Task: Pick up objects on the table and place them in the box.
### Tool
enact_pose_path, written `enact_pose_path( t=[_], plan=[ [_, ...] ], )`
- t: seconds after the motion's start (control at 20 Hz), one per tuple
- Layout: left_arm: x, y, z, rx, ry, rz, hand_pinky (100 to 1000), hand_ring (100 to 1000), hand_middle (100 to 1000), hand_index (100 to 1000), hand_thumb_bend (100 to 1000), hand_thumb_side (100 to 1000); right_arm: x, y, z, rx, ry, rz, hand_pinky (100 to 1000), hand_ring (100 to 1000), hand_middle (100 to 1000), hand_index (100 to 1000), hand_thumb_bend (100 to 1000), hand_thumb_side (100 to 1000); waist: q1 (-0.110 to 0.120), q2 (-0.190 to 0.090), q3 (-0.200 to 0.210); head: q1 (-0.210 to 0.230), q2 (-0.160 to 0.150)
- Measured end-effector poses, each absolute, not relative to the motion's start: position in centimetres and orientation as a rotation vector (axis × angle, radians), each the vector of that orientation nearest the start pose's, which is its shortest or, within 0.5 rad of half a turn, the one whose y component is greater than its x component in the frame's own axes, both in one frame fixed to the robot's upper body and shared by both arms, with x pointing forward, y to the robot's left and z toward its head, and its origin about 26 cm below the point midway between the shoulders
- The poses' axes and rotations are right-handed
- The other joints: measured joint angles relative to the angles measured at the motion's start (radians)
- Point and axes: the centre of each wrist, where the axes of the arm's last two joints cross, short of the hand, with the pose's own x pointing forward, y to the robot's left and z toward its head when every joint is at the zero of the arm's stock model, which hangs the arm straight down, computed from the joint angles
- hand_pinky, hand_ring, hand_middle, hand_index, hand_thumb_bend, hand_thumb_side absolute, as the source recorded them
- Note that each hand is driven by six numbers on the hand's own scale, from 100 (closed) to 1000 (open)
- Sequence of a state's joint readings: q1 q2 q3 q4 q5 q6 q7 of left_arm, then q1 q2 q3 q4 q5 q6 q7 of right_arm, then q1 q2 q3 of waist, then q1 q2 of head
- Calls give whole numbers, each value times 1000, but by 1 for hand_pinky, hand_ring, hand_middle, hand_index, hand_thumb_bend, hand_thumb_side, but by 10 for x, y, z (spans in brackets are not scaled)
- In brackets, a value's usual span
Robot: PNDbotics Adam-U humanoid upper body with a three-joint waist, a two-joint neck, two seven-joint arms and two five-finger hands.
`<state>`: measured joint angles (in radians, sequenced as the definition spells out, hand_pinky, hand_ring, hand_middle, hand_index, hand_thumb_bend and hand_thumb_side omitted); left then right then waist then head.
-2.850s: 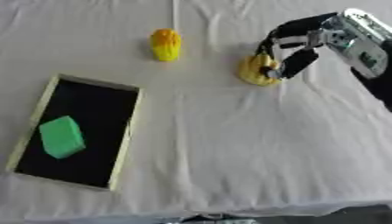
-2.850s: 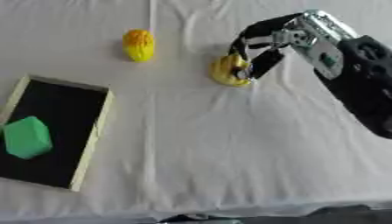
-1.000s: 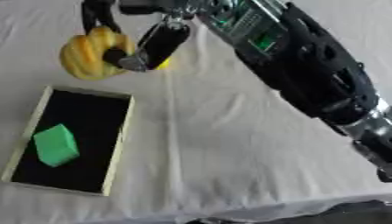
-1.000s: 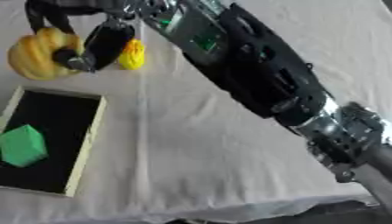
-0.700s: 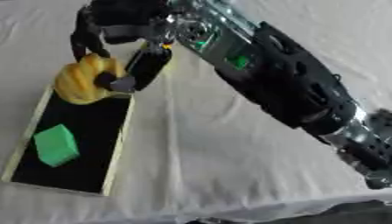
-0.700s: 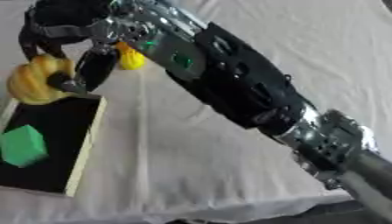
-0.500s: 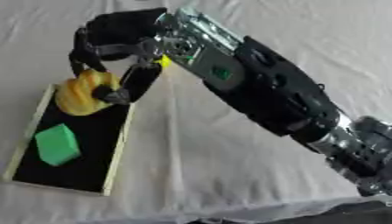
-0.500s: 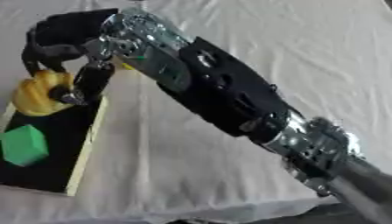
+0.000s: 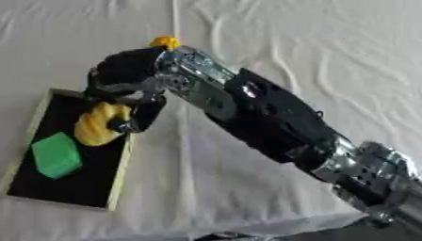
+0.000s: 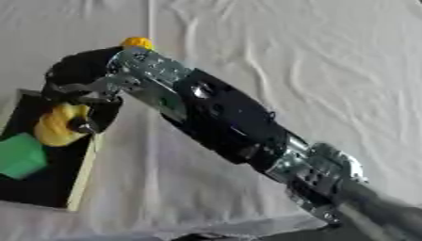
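My right hand reaches across the table from the lower right and hangs over the upper right part of the black box, fingers curled round a yellow croissant-shaped object. A green block lies inside the box, just left of and below the yellow object. A second yellow object shows only as a small top behind my forearm, further back on the table. My left hand is out of sight.
White wrinkled cloth covers the table. My long black and silver right arm crosses the middle diagonally. The box has a pale wooden rim.
My right hand has carried the yellow croissant-shaped object from the far right of the table leftward and down over the box. The picture has hardly shifted.
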<state>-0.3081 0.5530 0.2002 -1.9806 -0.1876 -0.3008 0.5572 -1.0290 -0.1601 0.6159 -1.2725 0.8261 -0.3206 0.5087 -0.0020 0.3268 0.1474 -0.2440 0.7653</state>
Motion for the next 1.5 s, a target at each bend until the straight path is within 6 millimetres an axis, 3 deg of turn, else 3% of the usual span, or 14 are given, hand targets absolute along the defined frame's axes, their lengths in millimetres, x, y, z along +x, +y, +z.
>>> enact_pose_path(
  t=[0.25,0.85,1.05,1.5],
  plan=[
    [292,337,246,-1057,3261,-78,821,744,705,840,100,267,400,-34,217,534,2017,-2555,946,927,829,976,100,129,0,1,-6,5,0],
    [292,337,243,-1057,3280,-72,821,744,705,841,100,273,390,-44,250,584,2166,-2393,937,915,810,963,100,100,0,0,-17,16,-1],
    [291,338,241,-1068,3285,-81,821,743,705,839,100,285,395,-68,275,643,2297,-2320,945,920,806,952,100,100,0,-1,-21,27,-1],
    [291,336,239,-1073,3302,-108,821,742,705,840,100,305,411,-153,321,774,2575,-2189,956,933,815,957,100,100,-3,-1,-42,63,-1]
  ],
)
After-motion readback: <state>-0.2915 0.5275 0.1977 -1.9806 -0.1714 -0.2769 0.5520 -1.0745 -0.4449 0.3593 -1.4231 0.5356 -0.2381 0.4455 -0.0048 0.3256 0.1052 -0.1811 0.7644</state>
